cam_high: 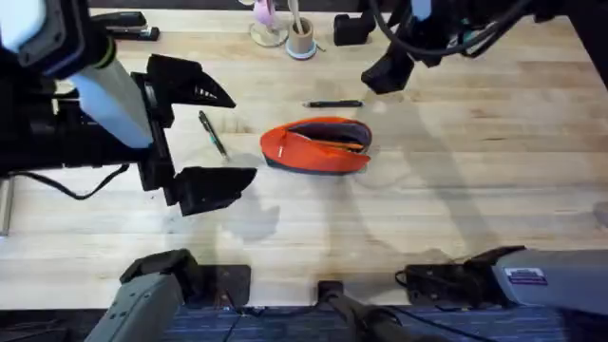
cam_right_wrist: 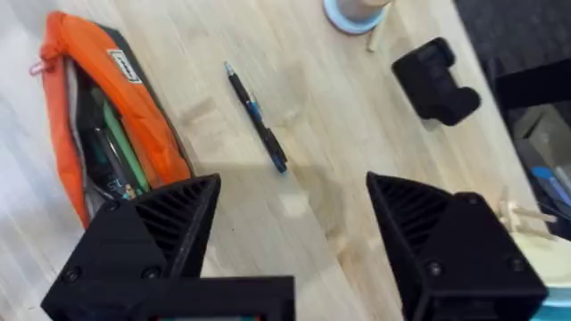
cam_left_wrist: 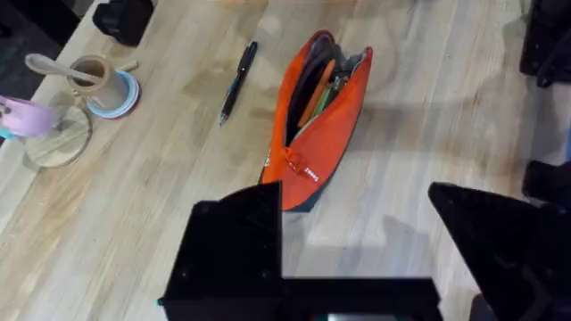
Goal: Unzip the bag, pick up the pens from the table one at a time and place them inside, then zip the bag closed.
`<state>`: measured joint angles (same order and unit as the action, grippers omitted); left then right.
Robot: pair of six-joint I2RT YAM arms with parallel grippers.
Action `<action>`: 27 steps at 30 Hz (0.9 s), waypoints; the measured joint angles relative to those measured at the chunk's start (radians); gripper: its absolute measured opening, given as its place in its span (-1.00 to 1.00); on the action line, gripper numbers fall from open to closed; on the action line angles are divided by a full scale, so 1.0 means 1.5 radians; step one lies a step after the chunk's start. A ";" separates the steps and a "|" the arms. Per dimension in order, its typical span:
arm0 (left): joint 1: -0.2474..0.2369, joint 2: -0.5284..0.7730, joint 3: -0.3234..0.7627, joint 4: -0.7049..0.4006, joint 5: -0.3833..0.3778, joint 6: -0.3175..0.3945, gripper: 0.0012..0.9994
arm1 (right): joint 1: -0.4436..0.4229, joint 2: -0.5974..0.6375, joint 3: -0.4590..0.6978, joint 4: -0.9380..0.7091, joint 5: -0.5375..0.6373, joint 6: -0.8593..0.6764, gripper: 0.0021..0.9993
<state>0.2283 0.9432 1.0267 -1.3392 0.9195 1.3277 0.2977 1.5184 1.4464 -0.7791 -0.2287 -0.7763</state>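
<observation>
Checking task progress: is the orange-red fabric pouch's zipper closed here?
No: the orange-red fabric pouch gapes open along its top, with pens visible inside, and two slim dark pens lie on the wooden table.

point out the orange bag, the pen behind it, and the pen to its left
bag (cam_high: 309,144), overhead view, on the orange side panel.
far pen (cam_high: 333,104), overhead view, mid-barrel.
left pen (cam_high: 213,133), overhead view, mid-barrel.

I saw the pencil pouch (cam_left_wrist: 319,134) as soft matt orange cloth; the table (cam_high: 475,161) was smooth pale planked wood; the pen (cam_right_wrist: 257,120) looked like glossy plastic.
</observation>
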 joint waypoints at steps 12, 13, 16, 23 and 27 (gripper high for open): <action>0.000 0.000 0.000 0.000 0.000 0.000 0.99 | -0.001 0.142 0.000 0.005 -0.003 -0.007 0.99; 0.000 0.000 0.000 0.000 0.000 0.000 0.99 | -0.002 0.154 0.000 0.010 -0.003 -0.007 0.99; 0.000 0.000 0.000 0.000 0.000 0.000 0.99 | -0.005 0.179 0.000 0.022 -0.003 -0.006 0.99; 0.000 0.000 0.000 0.000 0.000 0.000 0.99 | -0.009 0.219 0.000 0.060 -0.003 0.006 0.99; 0.000 0.000 0.000 0.000 0.000 0.000 0.99 | -0.009 0.239 0.000 0.078 -0.003 0.024 0.99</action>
<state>0.2283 0.9432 1.0267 -1.3390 0.9198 1.3277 0.2848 1.8773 1.4464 -0.6615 -0.2333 -0.7402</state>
